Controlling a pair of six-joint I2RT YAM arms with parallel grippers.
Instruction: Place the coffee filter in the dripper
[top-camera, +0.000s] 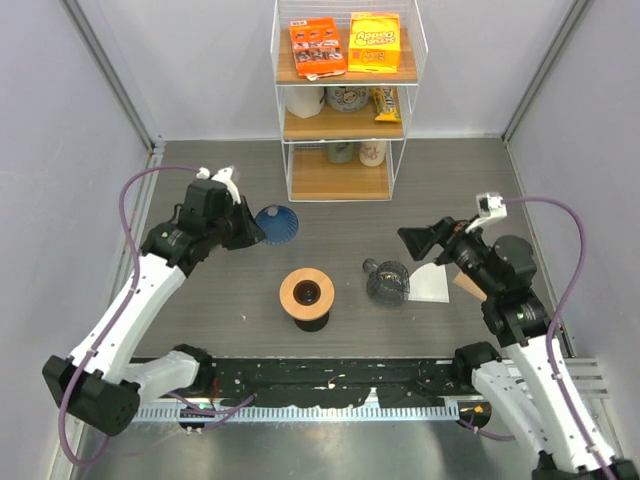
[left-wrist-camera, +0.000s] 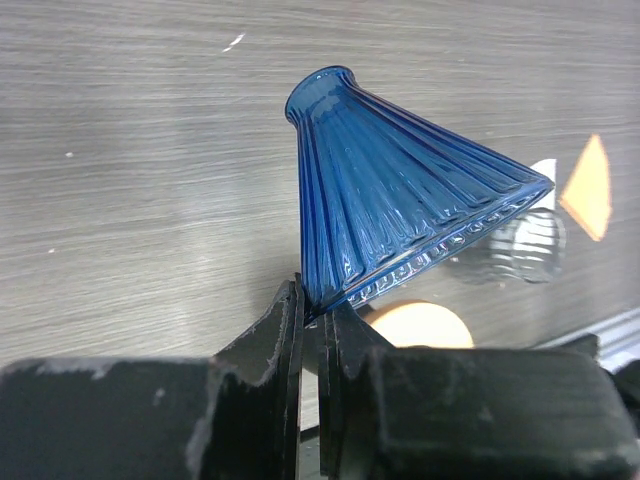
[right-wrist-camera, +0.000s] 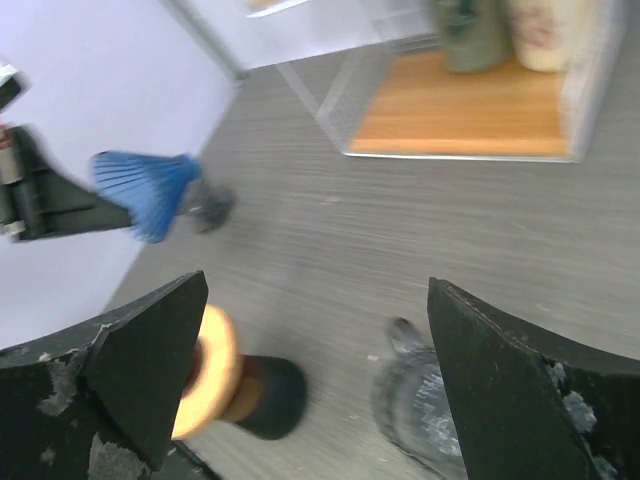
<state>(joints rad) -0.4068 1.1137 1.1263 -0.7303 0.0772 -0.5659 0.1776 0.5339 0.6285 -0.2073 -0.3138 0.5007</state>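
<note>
Blue ribbed glass: that's the dripper (top-camera: 277, 225), clamped by its wide rim in the L pincer (top-camera: 252, 228). The left wrist cam shows the jaws nipped tight on the rim edge (left-wrist-camera: 315, 310), with the cone tipped over and its narrow neck pointing away. It looks lifted off the tabletop (top-camera: 450, 180), w/ a shadow under it in the right wrist cam (right-wrist-camera: 150, 185).

Over on the R side, the R pincer (top-camera: 420, 240) is spread as wide as it goes w/ nothing between the fingers (right-wrist-camera: 140, 370). It hangs near the papers but is not on them.

The coffee filter (top-camera: 432, 284), the white one, lies flat on the tabletop. It's just beside a clear glass piece (top-camera: 387, 282), and a brown filter (top-camera: 466, 284) sits at its other edge. Can't tell if the two papers overlap.

Mid-tabletop there's a wooden-topped stand (top-camera: 307, 295) w/ nothing on it.

Progress, by my read, is early:
- **Done:** dripper is in hand.
- **Not done:** no filter gripped and nothing inside the cone.
- **Left to do:** R side has to drop onto the white paper, pinch an edge and carry it across. The dripper prob needs its mouth turned up, maybe seated on the stand, before the paper goes in.

The thin flat sheet looks like the tricky pick.
</note>
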